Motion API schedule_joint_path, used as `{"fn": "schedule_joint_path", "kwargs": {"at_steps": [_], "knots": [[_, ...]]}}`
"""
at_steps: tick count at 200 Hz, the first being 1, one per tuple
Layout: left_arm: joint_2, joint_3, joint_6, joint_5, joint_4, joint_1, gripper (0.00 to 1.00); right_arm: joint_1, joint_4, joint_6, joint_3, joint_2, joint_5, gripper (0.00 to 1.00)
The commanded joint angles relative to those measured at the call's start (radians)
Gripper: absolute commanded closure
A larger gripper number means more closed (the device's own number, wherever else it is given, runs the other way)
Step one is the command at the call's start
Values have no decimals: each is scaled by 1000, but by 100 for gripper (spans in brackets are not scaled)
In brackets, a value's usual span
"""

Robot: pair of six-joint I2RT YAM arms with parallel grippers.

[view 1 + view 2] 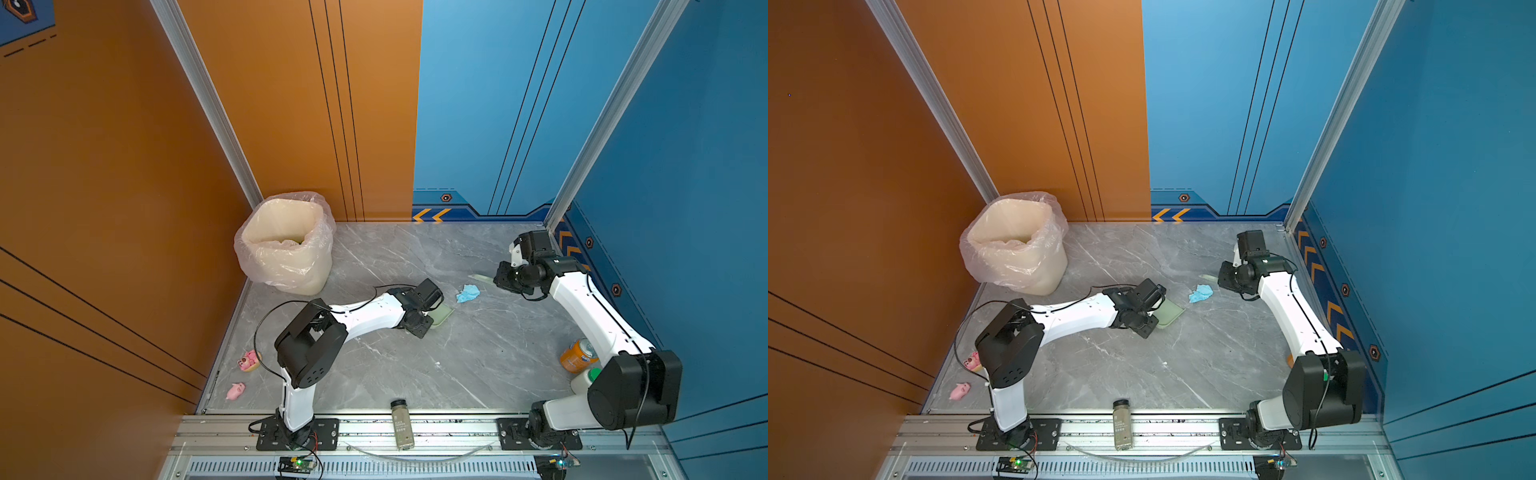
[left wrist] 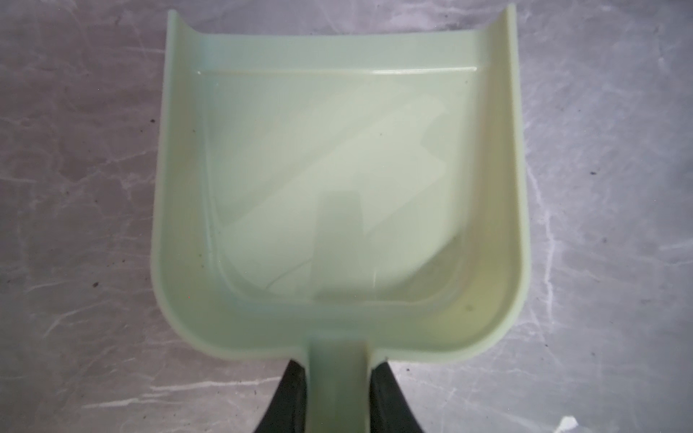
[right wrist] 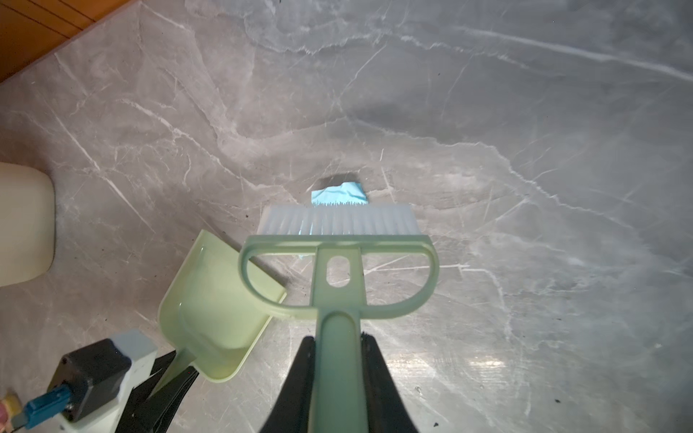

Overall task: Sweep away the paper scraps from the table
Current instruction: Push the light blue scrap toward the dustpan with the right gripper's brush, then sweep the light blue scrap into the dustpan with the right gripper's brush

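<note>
Starting at the near edge of the grey marble-patterned table (image 1: 478,365): a clear glass pepper jar with a black cap (image 1: 402,424) lies on its side across that edge and the aluminium rail. By the near left corner are two small pink pig figurines (image 1: 236,390), and by the right edge an orange soda can (image 1: 577,355) lies just beside a white plastic bottle with a green cap (image 1: 586,380). Around the middle of the table, the left gripper (image 2: 337,375) is clamped tight on the handle of a pale green plastic dustpan (image 2: 337,168). The pan is empty, low over the marble, and its open mouth faces the far right. Just past that mouth, apart from it, sits the light blue crumpled paper scrap (image 1: 468,293), right of centre and a bit toward the far edge. Next to it, toward the right edge, the right gripper (image 3: 337,356) is pinched on the handle of a pale green hand brush with white bristles (image 3: 337,262). From the wrist camera the bristle tips line up right at the scrap, but honestly I can't tell if they're touching it. In the far left corner stands a cream plastic bin lined with a clear bag (image 1: 286,245).
</note>
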Motion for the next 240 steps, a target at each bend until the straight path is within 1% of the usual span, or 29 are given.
{"fn": "schedule_joint_path", "kwargs": {"at_steps": [1,32,74,106,171,206,240], "knots": [[0,19,38,37,-22,-28,100,-23,-35,15,14,14,105,100],[9,16,41,38,-22,-41,100,-42,-39,2,12,80,168,100],[30,28,24,32,-22,-44,100,-32,-13,-6,8,167,144,100],[35,31,20,21,-21,-44,100,1,-7,-5,-3,184,142,100],[58,48,12,20,-22,-43,100,74,-14,0,-83,134,132,100],[63,53,10,20,-21,-44,100,124,-25,-1,-133,95,89,100],[70,56,5,19,-22,-44,100,149,-47,-20,-152,38,52,100]]}}
